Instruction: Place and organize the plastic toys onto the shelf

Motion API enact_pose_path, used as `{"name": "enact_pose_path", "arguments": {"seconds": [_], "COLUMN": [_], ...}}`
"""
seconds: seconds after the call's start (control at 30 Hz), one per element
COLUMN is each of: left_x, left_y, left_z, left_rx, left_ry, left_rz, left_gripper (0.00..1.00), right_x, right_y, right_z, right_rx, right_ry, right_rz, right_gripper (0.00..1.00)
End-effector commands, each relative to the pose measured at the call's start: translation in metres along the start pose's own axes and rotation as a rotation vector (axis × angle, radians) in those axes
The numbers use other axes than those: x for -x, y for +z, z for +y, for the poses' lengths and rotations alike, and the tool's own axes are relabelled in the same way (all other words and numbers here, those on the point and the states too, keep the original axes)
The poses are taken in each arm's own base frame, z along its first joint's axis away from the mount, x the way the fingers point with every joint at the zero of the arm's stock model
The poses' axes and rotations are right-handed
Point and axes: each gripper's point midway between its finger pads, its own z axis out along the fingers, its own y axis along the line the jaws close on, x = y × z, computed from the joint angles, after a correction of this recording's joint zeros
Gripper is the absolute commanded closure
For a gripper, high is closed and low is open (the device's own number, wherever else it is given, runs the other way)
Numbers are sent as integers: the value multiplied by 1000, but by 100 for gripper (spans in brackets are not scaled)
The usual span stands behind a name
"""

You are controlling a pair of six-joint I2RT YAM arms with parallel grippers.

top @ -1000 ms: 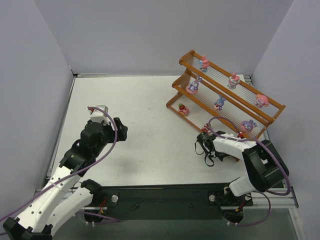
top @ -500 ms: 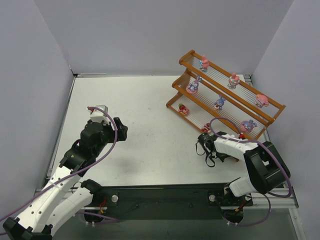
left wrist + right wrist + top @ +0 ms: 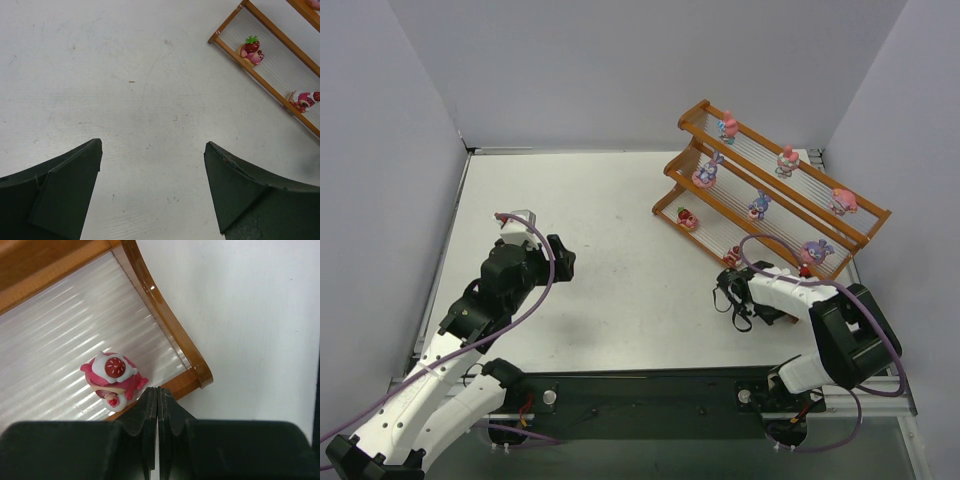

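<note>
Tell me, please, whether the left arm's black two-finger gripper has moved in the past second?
No. The left gripper sits equally far from the orange-brown wooden shelf as before.

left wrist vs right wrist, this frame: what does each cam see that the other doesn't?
Left wrist only: the left gripper, open over bare table, and a strawberry-topped toy at the shelf end.
Right wrist only: the right gripper, shut on nothing, and the shelf's curved end piece.
Both: shelf rods, table, and a pink toy on the rods; I cannot tell whether it is the same one as in the left wrist view.
</note>
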Motion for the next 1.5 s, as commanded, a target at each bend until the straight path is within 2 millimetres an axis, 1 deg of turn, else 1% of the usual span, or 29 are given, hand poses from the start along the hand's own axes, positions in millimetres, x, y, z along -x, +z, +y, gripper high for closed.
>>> {"name": "enact_pose_path", "arguments": {"seconds": [0.0, 0.03, 0.1, 0.17, 0.2, 0.23, 0.3, 0.33, 0.37, 0.4, 0.43, 0.47, 0.57, 0.63, 0.67, 0.73, 0.77, 0.8, 0.83, 0.87, 0.9, 0.97, 1.0, 1.07, 1.1, 1.13, 1.2, 1.3, 1.47], "left_x": [21, 21, 21, 21, 22, 22, 24, 24, 25, 26, 28, 30, 36, 42, 46, 52, 52, 39, 51, 48, 42, 39, 38, 38, 44, 45, 56, 68, 80], "left_y": [-2, -1, -2, -2, -2, -3, -4, -3, -3, -4, -4, -5, -8, -13, -15, -20, -21, -16, -20, -18, -15, -12, -11, -12, -15, -17, -23, -29, -37], "left_z": [-7, -7, -6, -5, -5, -4, -3, -4, -6, -8, -12, -13, -15, -17, -19, -24, -25, -19, -23, -21, -16, -15, -18, -23, -28, -32, -38, -44, -51], "left_rx": [-25, -23, -23, -19, -18, -15, -14, -20, -28, -36, -54, -58, -57, -61, -69, -77, -80, -42, -33, -10, 29, 40, 21, -7, -34, -58, -88, -112, -135], "left_ry": [-14, -16, -18, -17, -15, -13, -8, -3, 4, 6, 7, 18, 50, 74, 100, 126, 148, 164, 154, 138, 141, 140, 138, 123, 109, 102, 85, 74, 64], "left_rz": [-70, -70, -72, -71, -73, -73, -82, -81, -82, -85, -80, -80, -68, -57, -56, -28, -2, 85, 82, 111, 158, 175, 180, 173, 141, 135, 89, 52, 46], "left_gripper": [7, 7, 7, 7, 7, 7, 7, 6, 5, 4, 4, 4, 4, 4, 4, 4, 4, 4, 4, 4, 4, 6, 7, 7, 7, 7, 7, 6, 6], "right_x": [20, 21, 20, 21, 21, 21, 22, 25, 30, 32, 38, 45, 75, 93, 112, 131, 152, 161, 169, 187, 196, 207, 220, 232, 239, 243, 250, 253, 255], "right_y": [-20, -25, -41, -52, -64, -69, -83, -89, -94, -100, -108, -112, -135, -144, -154, -168, -178, -190, -197, -206, -210, -216, -223, -228, -232, -233, -235, -239, -237], "right_z": [16, 17, 28, 34, 44, 48, 55, 58, 60, 63, 69, 71, 78, 80, 82, 90, 90, 98, 101, 103, 103, 104, 105, 103, 102, 101, 97, 92, 82], "right_rx": [6, 17, 52, 79, 121, 139, 188, 204, 225, 252, 280, 313, 417, 480, 532, 631, 688, 763, 804, 840, 857, 881, 902, 922, 933, 940, 965, 1009, 1035], "right_ry": [270, 237, 216, 173, 170, 155, 104, 95, 61, 32, 24, -36, -15, -58, -12, -73, -31, -115, -127, -115, -118, -184, -168, -170, -153, -143, -129, -124, -82], "right_rz": [-9, -15, 5, 15, 34, 40, 57, 63, 66, 67, 71, 50, 73, 61, 76, 54, 56, 25, 20, 8, 0, -31, -34, -44, -45, -45, -42, -25, -8], "right_gripper": [100, 100, 100, 98, 97, 94, 83, 78, 68, 64, 60, 53, 42, 40, 39, 37, 35, 34, 29, 26, 26, 25, 25, 25, 25, 25, 25, 25, 25]}}
